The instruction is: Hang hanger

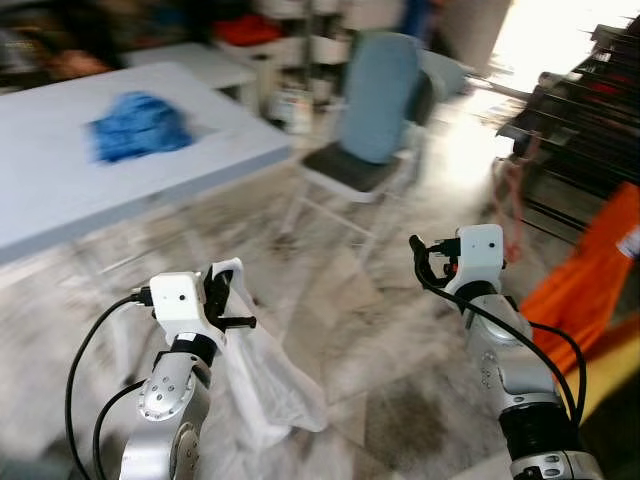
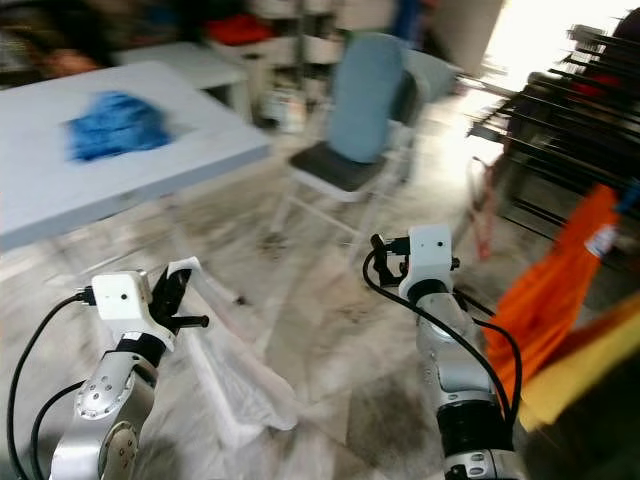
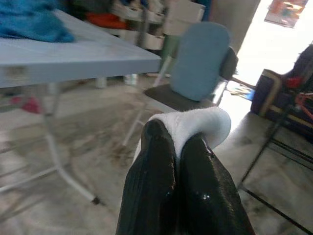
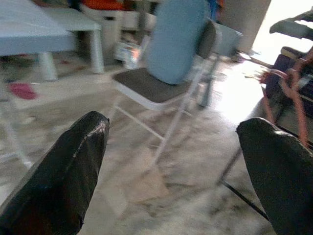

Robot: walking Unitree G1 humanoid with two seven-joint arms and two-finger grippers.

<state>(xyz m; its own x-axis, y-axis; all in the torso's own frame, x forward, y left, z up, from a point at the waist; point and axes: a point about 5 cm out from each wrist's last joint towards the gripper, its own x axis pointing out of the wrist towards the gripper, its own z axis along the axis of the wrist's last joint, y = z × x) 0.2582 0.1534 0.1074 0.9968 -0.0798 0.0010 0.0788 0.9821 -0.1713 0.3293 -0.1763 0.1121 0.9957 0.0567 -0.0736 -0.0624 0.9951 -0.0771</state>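
Observation:
My left gripper (image 1: 226,298) is low on the left, shut on a white cloth (image 1: 265,380) that hangs down from it towards the floor. In the left wrist view the two black fingers (image 3: 151,181) press together with a fold of the white cloth (image 3: 198,122) pinched at their tips. A pink hanger shape can be made out in the blur at the rack on the right. My right gripper (image 1: 424,262) is raised on the right, open, and the right wrist view shows its fingers (image 4: 73,166) wide apart with nothing between them.
A dark drying rack (image 1: 580,120) stands at the right with an orange cloth (image 1: 590,280) and a yellow one (image 2: 580,370) below it. Ahead is a folding chair with a blue back (image 1: 375,100). The grey table (image 1: 60,200) on the left carries a blue cloth (image 1: 138,125).

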